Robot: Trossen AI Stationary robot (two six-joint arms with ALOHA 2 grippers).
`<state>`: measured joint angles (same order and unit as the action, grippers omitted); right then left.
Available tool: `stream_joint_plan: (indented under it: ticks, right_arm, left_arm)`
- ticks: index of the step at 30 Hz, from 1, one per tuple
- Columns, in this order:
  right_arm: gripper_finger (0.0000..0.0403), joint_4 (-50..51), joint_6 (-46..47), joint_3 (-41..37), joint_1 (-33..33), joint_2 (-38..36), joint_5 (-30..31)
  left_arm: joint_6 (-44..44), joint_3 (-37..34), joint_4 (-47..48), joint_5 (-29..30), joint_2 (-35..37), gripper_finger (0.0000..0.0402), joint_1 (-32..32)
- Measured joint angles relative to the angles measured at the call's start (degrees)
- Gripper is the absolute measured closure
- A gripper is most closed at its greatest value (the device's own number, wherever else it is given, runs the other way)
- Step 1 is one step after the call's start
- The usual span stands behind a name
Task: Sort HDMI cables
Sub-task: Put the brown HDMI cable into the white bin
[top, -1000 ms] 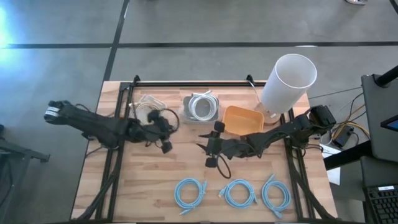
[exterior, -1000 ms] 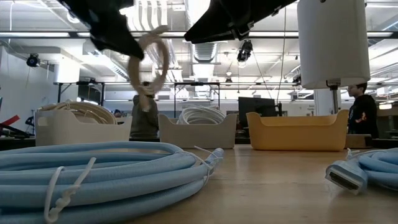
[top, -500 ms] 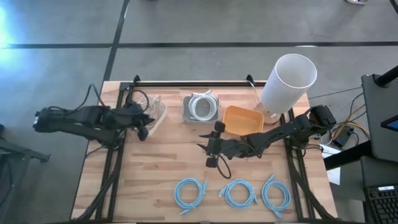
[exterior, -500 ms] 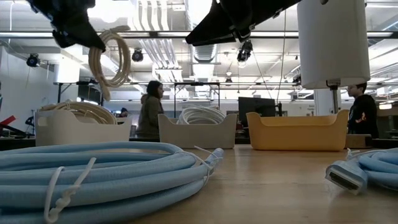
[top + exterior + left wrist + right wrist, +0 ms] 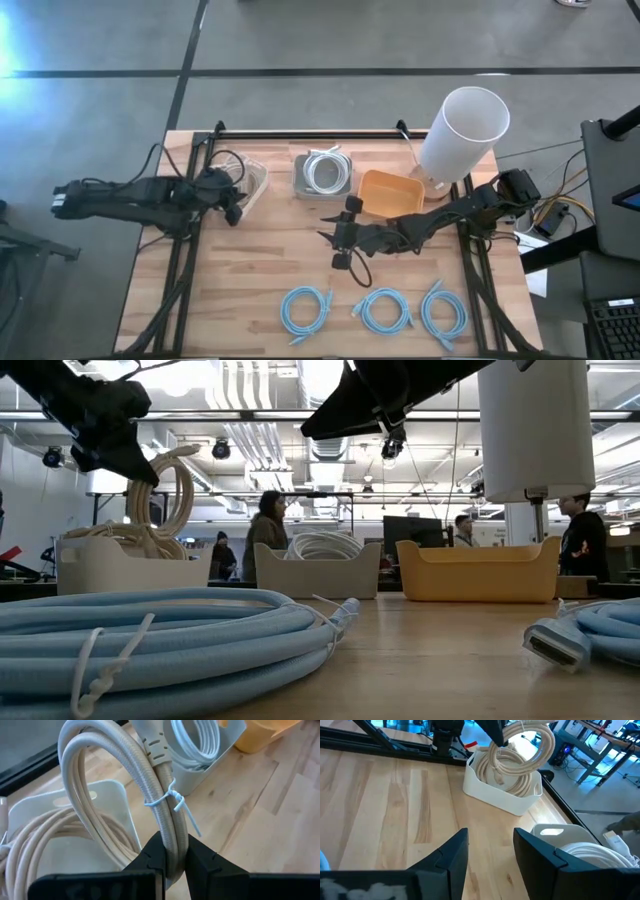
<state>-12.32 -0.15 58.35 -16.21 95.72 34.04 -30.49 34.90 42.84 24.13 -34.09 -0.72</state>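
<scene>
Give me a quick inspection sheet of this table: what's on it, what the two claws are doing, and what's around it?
Surface: wooden table, bare in the middle.
Job's things: three blue coils along the near edge; white coil in the grey bin; beige coils in the white bin; yellow bin looks empty.
Clutter: white cylinder at the far right corner.
Grippers: left gripper shut on a beige coil, held over the white bin; right gripper open, over mid-table.
Cables: black arm wires beside the left arm.
Surroundings: people standing in the room beyond.
</scene>
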Motion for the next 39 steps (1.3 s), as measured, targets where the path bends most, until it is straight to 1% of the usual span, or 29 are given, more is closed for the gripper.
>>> stream_joint_plan:
  ticks: [4, 8, 13, 26, 27, 29, 35, 36, 39]
  right_arm:
    - [0.0256, 0.00, -0.17, 0.00, 0.00, 0.00, 0.00]
    - [0.0259, 0.00, -0.24, 0.00, 0.00, 0.00, 0.00]
    - [0.0257, 0.00, -0.23, 0.00, 0.00, 0.00, 0.00]
    - [0.0255, -0.01, -0.06, -0.02, 0.00, 0.00, 0.02]
    - [0.0255, 0.00, -0.06, -0.02, 0.00, 0.00, 0.02]
    - [0.0258, -0.02, -0.06, -0.02, 0.00, 0.00, 0.02]
    - [0.0263, -0.02, -0.02, -0.02, 0.00, 0.00, 0.03]
    - [0.0263, -0.02, 0.01, -0.02, 0.01, 0.00, 0.04]
    - [0.0262, -0.02, -0.02, -0.02, 0.13, 0.00, 0.04]
  left_arm:
    - [-0.02, -1.98, -0.70, -0.77, -0.05, 0.0363, -0.19]
    - [-2.63, -4.79, -0.82, -1.64, -0.12, 0.0360, -0.19]
    - [-2.65, -6.34, -0.55, -1.43, -0.04, 0.0355, -0.26]
    - [-3.64, -6.43, 0.95, -1.49, -0.09, 0.0285, -0.28]
    - [-3.54, -6.43, 1.11, -0.97, 0.02, 0.0284, -0.26]
    - [-3.61, -6.18, 2.35, 1.90, 0.34, 0.0284, -0.26]
    - [-6.52, -1.20, 13.75, 12.73, 0.39, 0.0287, -0.30]
    - [-7.37, -0.39, 15.07, 13.88, 0.40, 0.0287, -0.30]
    - [-8.67, 0.80, 16.36, 14.19, 0.42, 0.0287, -0.30]
